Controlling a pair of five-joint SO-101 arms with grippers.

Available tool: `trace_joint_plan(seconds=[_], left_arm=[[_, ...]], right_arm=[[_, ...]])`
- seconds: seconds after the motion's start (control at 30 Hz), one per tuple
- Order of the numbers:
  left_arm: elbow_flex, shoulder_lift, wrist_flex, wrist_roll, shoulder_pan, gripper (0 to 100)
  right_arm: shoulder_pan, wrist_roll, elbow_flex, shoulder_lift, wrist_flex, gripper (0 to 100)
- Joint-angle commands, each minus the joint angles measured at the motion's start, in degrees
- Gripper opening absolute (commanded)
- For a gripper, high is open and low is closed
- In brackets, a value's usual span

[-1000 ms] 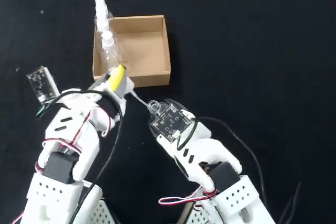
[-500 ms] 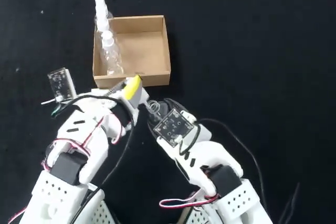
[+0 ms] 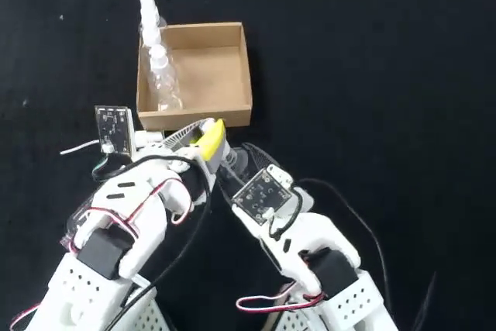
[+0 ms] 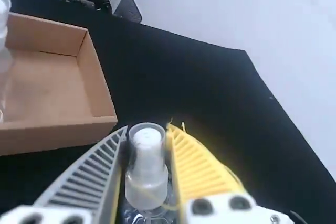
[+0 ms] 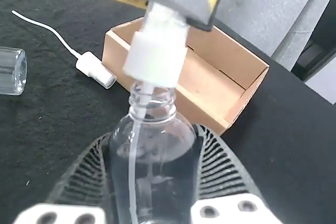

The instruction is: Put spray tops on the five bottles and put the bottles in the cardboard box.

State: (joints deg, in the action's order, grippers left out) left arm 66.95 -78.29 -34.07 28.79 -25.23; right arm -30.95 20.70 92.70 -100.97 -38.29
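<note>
Bottle [image 5: 152, 182] of clear plastic, round-shouldered with a threaded neck, stood upright between the right gripper's [image 5: 152, 140] ribbed grey fingers, which were clamped on its body. In the high view that gripper [image 3: 236, 164] sat on the near side of the box [image 3: 232, 67], just off its near wall, with the left gripper [image 3: 208, 139] close beside it on the left.

The left gripper [image 4: 147, 129], one finger grey and one yellow, was closed on a white spray top [image 4: 143, 161] with a clear cap. Seen from the right wrist, the top's [image 5: 157, 56] white collar hung just above the bottle's neck, not seated on the threads, and its thin tube ran down inside the bottle.

The box was open, shallow, of brown cardboard, and sat on the black table [image 3: 372, 75] toward the far left. Three clear bottles with white tops stood in a row along its left wall: one [image 3: 163, 75] nearest, one [image 3: 151, 32] behind it, and one [image 3: 147, 5] at the far corner, where I could not tell whether it stood inside or just outside.

A loose spray top [image 5: 95, 72] with a long tube lay on the table near the box's near wall, and an uncapped clear bottle [image 5: 10, 71] sat close to it.
</note>
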Motion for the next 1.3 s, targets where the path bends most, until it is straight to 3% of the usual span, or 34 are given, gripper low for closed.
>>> trace_joint_plan(seconds=[0.0, 0.1, 0.53, 1.0, 1.27], left_arm=[[-1.7, -0.3, 0.0, -1.1, -0.6, 15], [-1.6, -0.3, -0.1, -1.1, -0.5, 20], [-5.3, -0.3, -0.1, -1.1, -0.5, 20], [-5.1, -0.3, 0.5, 2.2, -5.1, 20], [-4.0, -0.3, 5.5, 2.5, -4.2, 20]], right_arm=[[-0.5, 0.1, -0.6, -2.2, 1.6, 1.1], [-0.5, 0.1, -0.6, -2.2, 1.6, 1.1], [-0.4, -0.3, -0.6, -2.2, 1.8, 1.1], [-0.4, 0.2, 0.1, -2.3, 1.9, 1.1], [-0.5, 0.2, 0.2, -2.5, 1.8, 1.1]])
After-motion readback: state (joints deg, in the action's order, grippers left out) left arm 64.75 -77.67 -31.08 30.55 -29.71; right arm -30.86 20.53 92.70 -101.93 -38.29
